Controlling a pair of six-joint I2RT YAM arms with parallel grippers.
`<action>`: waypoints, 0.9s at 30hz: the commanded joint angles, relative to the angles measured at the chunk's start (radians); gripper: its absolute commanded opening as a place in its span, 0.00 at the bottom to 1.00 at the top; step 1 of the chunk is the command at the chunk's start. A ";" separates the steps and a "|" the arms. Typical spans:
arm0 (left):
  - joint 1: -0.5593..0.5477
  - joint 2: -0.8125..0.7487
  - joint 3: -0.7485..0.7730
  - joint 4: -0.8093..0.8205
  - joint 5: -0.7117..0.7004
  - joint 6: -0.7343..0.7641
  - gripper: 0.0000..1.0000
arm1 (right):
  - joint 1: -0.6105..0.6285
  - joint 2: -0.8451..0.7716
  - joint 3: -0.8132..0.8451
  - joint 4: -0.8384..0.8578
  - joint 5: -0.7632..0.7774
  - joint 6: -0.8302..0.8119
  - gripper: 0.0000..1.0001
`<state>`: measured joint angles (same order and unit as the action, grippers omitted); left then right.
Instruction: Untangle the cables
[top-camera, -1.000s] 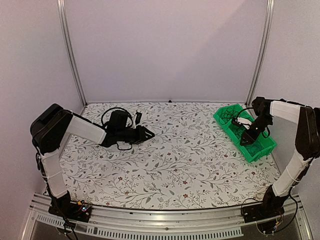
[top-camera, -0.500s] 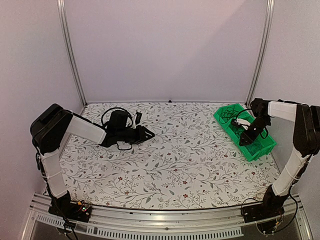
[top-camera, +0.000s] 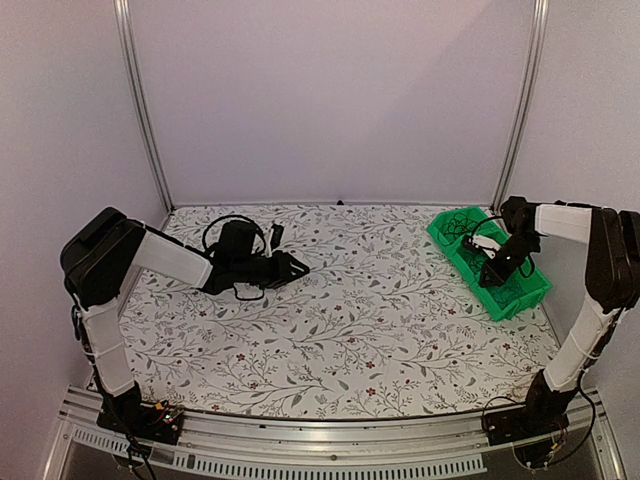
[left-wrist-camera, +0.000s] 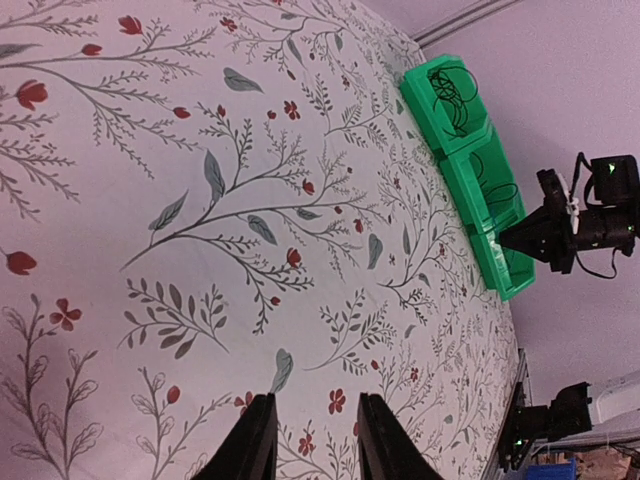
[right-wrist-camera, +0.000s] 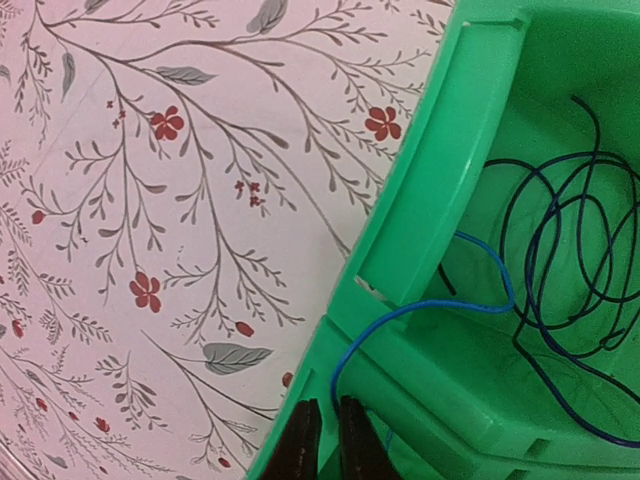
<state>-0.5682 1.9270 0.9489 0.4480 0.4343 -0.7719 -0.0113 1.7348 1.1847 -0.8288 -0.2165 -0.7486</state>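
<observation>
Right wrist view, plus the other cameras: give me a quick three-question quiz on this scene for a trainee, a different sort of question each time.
1. Multiple choice: which cable drapes over the wall of the green bin toward the right gripper? A. the blue cable  B. a red cable  C. a white cable
2. True or false: the green bin sits at the left side of the table.
3. Short answer: what do the jaws of the left gripper hold?

Key: 1 A; 2 false, it sits at the right side; 3 nothing, they stand open above the table.
</observation>
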 joint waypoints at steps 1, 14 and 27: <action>0.011 -0.001 -0.015 0.014 0.005 -0.003 0.26 | 0.005 0.019 -0.024 0.021 0.014 0.015 0.00; 0.010 0.012 -0.009 0.031 0.017 -0.014 0.26 | 0.004 -0.139 -0.002 -0.014 0.153 0.000 0.00; 0.012 0.009 -0.022 0.028 0.020 -0.010 0.26 | 0.004 -0.060 -0.012 -0.003 0.040 0.053 0.39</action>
<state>-0.5678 1.9305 0.9466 0.4595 0.4450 -0.7872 -0.0113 1.6333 1.1706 -0.8303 -0.1257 -0.7227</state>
